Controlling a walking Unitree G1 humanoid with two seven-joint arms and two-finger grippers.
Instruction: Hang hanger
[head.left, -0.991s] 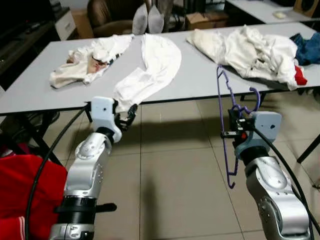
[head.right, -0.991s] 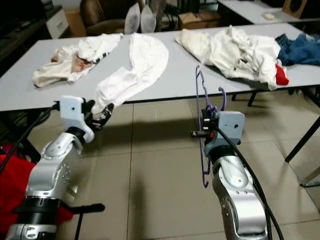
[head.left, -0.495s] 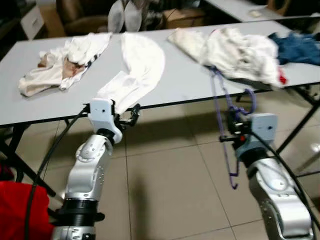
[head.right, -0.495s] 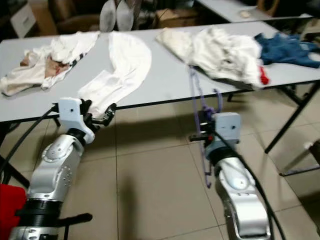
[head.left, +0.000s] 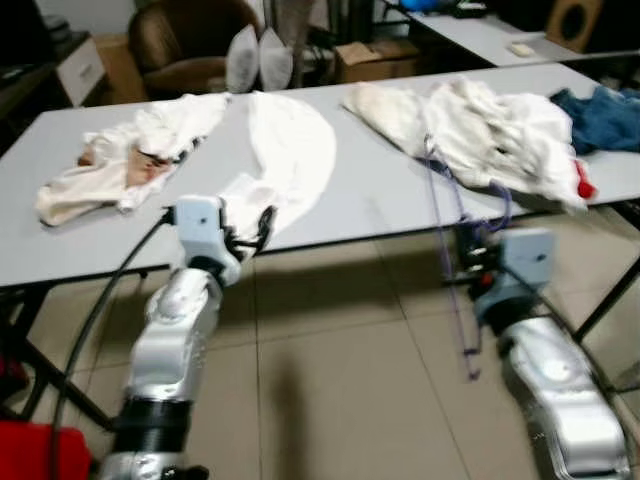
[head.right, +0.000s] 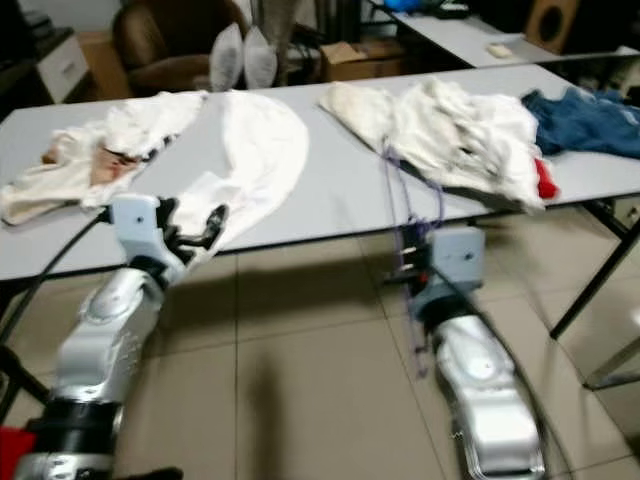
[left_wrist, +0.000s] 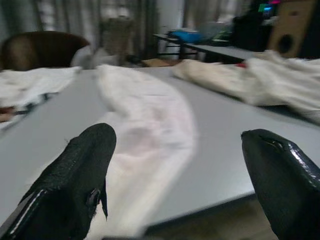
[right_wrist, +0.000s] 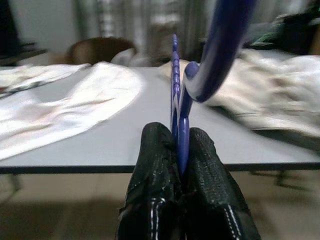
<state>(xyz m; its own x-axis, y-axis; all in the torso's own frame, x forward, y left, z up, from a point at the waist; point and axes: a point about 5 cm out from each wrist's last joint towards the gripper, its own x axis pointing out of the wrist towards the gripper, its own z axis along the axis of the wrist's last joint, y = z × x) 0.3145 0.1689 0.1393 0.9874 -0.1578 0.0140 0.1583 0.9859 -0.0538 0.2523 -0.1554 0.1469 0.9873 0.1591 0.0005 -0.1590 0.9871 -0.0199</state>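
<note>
A purple plastic hanger (head.left: 447, 215) stands nearly upright in front of the grey table (head.left: 380, 205), with its hook toward the table edge. My right gripper (head.left: 463, 262) is shut on it partway down its frame. In the right wrist view the two black fingers (right_wrist: 157, 165) pinch the purple hanger (right_wrist: 176, 90) between them. My left gripper (head.left: 256, 226) is open and empty, held at the table's front edge beside a long white garment (head.left: 288, 150). The left wrist view has its fingers (left_wrist: 75, 185) wide apart over that white garment (left_wrist: 150, 130).
On the table lie a heap of white clothes (head.left: 495, 125) at the right, blue jeans (head.left: 606, 105) at the far right, and crumpled pale clothes (head.left: 125, 165) at the left. A brown armchair (head.left: 190, 40) stands behind. Red cloth (head.left: 35, 455) lies at lower left. Table legs (head.left: 608, 290) stand at the right.
The whole view has shifted and blurred as the camera moved, and the table now looks a little closer. The right gripper still holds the hanger and the left stays open.
</note>
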